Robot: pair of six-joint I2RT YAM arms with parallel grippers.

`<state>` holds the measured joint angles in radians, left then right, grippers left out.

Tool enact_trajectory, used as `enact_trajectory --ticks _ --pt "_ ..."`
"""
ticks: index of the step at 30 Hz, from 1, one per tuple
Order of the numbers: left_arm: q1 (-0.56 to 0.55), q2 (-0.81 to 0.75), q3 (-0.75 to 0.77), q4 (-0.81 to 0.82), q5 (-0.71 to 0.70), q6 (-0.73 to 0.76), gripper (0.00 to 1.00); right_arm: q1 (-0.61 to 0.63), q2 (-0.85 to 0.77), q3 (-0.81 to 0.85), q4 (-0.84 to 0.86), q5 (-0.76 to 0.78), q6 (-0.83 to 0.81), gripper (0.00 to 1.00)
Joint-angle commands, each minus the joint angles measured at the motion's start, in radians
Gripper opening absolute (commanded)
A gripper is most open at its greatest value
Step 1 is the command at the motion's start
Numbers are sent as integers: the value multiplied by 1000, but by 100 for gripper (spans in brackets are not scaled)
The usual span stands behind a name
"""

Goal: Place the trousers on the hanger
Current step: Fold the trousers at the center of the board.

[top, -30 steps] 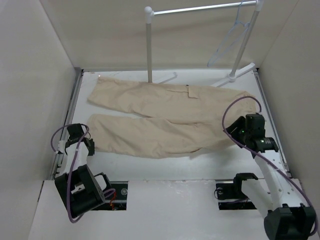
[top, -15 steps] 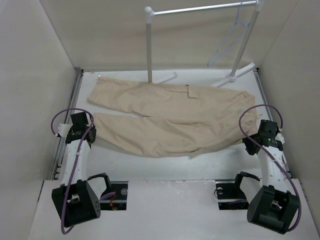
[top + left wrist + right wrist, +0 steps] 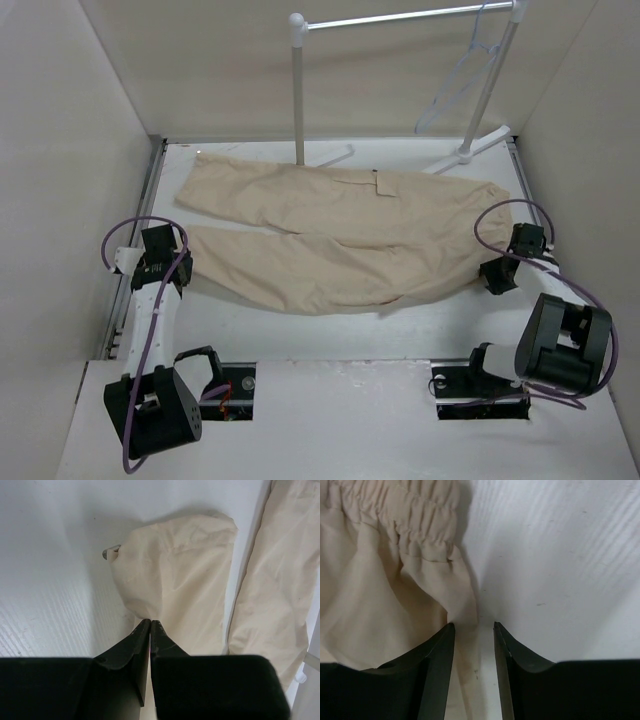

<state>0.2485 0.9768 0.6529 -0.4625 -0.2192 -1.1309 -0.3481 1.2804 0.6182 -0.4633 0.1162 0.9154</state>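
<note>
The trousers (image 3: 340, 235) lie spread flat across the middle of the table (image 3: 330, 335), waist to the right and both legs running out to the left. The far leg lies straight. The near leg angles a little toward the near edge, with a narrow strip of bare table between the two at the left end.

The hanger (image 3: 455, 85) is well apart from them. It hangs by its hook from the rail of the rack (image 3: 297, 90), at the far right.

The left gripper (image 3: 150, 622) is low over the table at the left end of the near leg. Its fingers are pressed together with only a hairline slit between them. Their tips touch the near edge of the leg's cuff (image 3: 175, 565). Whether any cloth is caught between the tips cannot be told. The far leg shows as a second strip of cloth along the right side of that wrist view.

The right gripper (image 3: 472, 626) is at the waist end, on the right of the table. Its fingers stand a narrow gap apart and grip nothing. The gap straddles the edge of the cloth just below the gathered waistband (image 3: 410, 525), so the left finger is over fabric and the right finger over bare table.
</note>
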Motion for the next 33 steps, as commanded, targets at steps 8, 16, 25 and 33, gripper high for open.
enact_trajectory --ticks 8,16,25,33 --pt "33 -24 68 -45 -61 19 1 39 -2 -6 92 -26 23 4" --pt "122 -90 224 -211 -166 151 0 99 -433 -14 -168 16 -9 0" --pt "22 109 519 -214 -330 210 0 185 -446 107 -220 71 -67 0" --pt "-59 612 893 -4 -338 250 0 146 -121 346 -103 46 -70 0"
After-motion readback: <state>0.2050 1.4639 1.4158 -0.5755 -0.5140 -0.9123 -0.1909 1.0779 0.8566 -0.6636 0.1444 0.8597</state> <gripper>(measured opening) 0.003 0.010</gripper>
